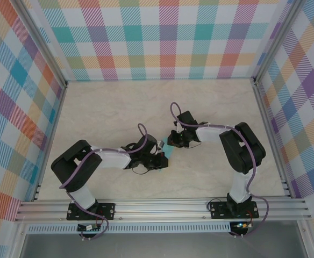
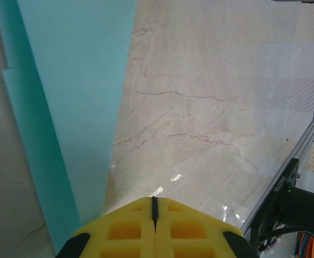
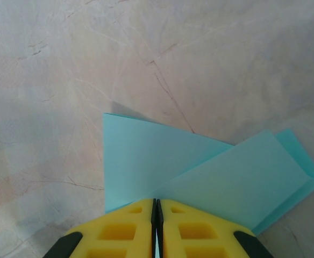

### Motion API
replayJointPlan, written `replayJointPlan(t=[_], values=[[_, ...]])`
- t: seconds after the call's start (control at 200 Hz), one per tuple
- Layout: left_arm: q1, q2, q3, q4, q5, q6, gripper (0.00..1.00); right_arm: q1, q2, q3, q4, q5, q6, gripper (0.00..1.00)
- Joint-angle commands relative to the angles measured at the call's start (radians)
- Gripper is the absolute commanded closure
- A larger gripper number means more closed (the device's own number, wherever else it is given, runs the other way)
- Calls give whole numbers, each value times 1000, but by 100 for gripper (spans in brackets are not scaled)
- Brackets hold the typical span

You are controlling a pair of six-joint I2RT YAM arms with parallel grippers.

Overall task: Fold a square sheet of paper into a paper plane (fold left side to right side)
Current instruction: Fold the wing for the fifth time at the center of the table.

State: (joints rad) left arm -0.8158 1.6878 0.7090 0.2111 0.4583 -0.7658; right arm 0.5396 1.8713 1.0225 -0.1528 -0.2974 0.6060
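right end effector [image 3: 156, 202] presses down on the folded sheet of paper [image 3: 200, 166] to hold its layers aligned; left end effector [image 2: 154, 200], pressed together alongside, probably creases.

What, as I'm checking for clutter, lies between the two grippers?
The folded turquoise paper, seen in the top view, spans the gap from the left gripper to the right gripper; nothing else lies there.

Arms bent inward; left gripper [image 2: 154, 215] closed, right gripper [image 3: 156, 215] slightly open.
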Motion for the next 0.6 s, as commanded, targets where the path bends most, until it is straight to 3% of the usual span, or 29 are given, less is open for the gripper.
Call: replayJointPlan(t=[0.0,0.595], values=[[-3,-1,-27,3,-24,-2,100,0,31,5,-79,55,-18,88],[-2,-25,-63,5,-62,-19,100,1,40,20,-128,88,-37,88]])
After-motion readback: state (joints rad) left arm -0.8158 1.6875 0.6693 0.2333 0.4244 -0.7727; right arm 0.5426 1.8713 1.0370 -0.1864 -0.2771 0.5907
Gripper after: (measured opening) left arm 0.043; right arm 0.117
